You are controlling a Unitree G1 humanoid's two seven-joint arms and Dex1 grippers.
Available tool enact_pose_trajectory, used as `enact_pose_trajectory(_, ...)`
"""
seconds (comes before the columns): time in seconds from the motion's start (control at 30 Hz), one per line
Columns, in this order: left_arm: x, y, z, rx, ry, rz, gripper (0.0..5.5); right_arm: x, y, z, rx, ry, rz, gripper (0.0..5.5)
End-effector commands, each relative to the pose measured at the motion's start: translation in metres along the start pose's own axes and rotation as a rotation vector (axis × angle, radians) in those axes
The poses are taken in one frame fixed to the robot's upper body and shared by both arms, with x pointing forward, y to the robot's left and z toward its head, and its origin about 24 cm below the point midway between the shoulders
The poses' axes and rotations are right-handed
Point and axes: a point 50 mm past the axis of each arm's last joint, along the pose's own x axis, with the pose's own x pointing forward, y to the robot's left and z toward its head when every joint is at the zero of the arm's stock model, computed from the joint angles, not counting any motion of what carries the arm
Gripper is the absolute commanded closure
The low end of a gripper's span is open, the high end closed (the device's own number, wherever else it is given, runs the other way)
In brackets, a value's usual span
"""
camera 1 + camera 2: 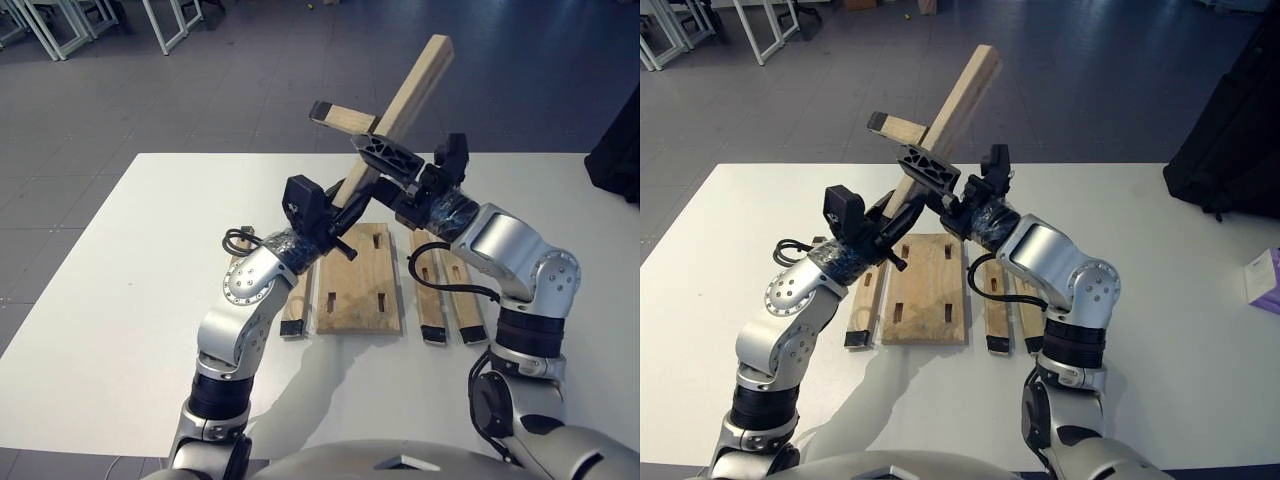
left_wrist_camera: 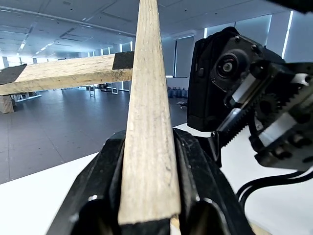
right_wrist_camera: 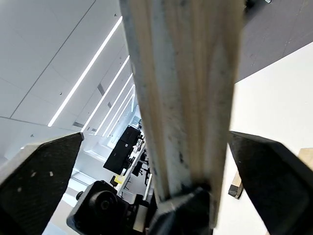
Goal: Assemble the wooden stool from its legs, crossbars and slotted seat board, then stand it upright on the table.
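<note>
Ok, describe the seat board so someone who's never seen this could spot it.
Start at the white table and find the row of wooden parts lying flat on it. The seat board sits in that row, one narrow bar on its left, two on its right. It alone is a wide panel with small slots; the bars have black ends.

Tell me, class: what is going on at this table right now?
The robot is mid-assembly. Its left pincer grips a long wooden bar, tilted up over the table; its right pincer holds a shorter bar crossing it. The slotted seat board lies flat below, with loose bars beside it.
</note>
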Motion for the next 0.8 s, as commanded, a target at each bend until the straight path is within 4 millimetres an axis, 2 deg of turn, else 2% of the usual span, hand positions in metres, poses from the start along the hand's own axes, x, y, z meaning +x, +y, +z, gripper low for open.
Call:
enact_pose_trajectory(0.03,-0.003,-0.003,-0.003,0.013,0.013,-0.018,4.42,0.002,0.007,0.008,-0.015,0.004,0.012,0.91)
enact_pose_trajectory(0.23,-0.005,-0.004,-0.007,0.010,0.038,-0.038,4.42,0.004,0.012,0.013,-0.026,0.025,0.025,2.03)
enact_pose_trajectory(0.43,-0.012,-0.005,-0.018,0.021,0.084,-0.061,4.42,0.003,0.019,0.006,0.016,0.056,0.043,3.23)
enact_pose_trajectory(0.57,-0.017,-0.007,-0.019,0.076,0.109,-0.110,4.42,-0.002,0.016,0.010,0.031,0.055,0.007,3.28)
enact_pose_trajectory(0.6,-0.018,-0.009,-0.020,0.071,0.117,-0.130,4.06,-0.003,0.015,0.010,0.033,0.052,-0.001,3.29)
enact_pose_trajectory(0.67,-0.020,-0.009,-0.021,0.070,0.125,-0.140,3.85,-0.005,0.013,0.010,0.035,0.051,-0.012,3.39)
enact_pose_trajectory(0.8,-0.028,0.011,-0.019,0.131,0.157,-0.106,3.27,-0.011,0.007,0.012,0.032,0.041,-0.042,3.47)
